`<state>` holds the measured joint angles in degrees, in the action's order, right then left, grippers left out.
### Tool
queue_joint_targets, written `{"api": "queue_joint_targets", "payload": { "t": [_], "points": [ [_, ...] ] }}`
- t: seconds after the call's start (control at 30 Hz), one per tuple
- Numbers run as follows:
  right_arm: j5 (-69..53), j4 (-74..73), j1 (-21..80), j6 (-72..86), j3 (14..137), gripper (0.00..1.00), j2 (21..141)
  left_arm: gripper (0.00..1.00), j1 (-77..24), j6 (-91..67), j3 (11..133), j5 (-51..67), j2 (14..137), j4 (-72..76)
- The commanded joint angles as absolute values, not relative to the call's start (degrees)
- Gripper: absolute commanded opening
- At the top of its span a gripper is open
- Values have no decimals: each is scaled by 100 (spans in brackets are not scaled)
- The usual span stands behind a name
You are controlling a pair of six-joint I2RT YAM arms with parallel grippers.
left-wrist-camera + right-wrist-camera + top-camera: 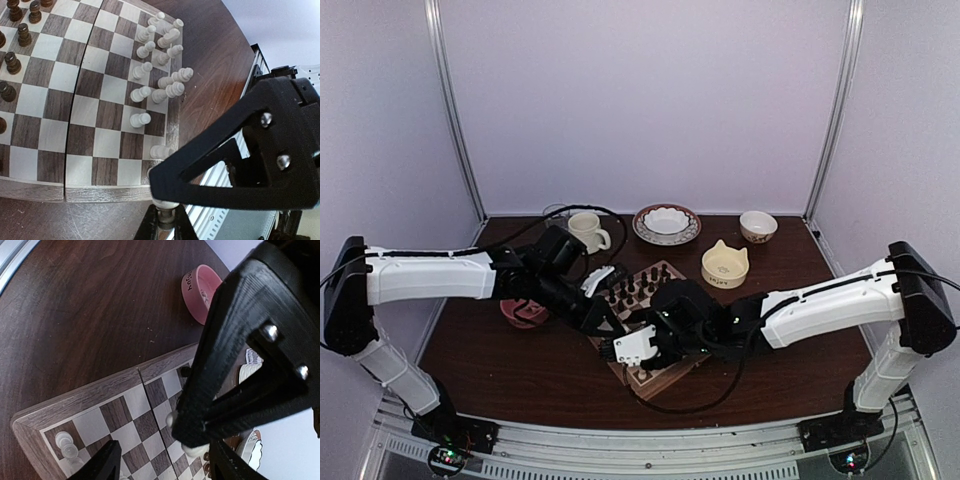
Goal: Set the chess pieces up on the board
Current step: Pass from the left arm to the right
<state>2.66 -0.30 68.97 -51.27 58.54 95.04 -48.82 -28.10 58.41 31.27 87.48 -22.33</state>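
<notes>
We judge setup nearly done: dark pieces [12,62] line one side of the board [95,115], and the chess pieces [160,65] fill most of two rows against the opposite rim, with a few corner squares seemingly left. The left gripper [165,216] is clenched on what looks like one cream piece [164,204] just off that corner; the right gripper [150,450] hangs over the board with fingers apart, grasping nothing visible. The middle squares are bare, but both arms crowd there and the tabletop [90,315] edge is close.
</notes>
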Motion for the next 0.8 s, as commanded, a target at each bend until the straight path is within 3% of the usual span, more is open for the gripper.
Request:
{"api": "queue_joint_targets", "payload": {
  "t": [0.0,0.17,0.5,0.77],
  "points": [
    [480,93,6869,-5043,6211,61,9713,5,-4947,-2802,6062,3317,8887,-2139],
    [461,264,6865,-4988,6182,54,9756,6,-4956,-2791,6120,3345,8979,-2163],
    [291,63,6878,-4929,6125,20,9703,10,-4957,-2767,6169,3235,9044,-2205],
    [356,41,6875,-4806,6157,8,9751,14,-4957,-2785,6122,3279,8977,-2138]
  ]
}}
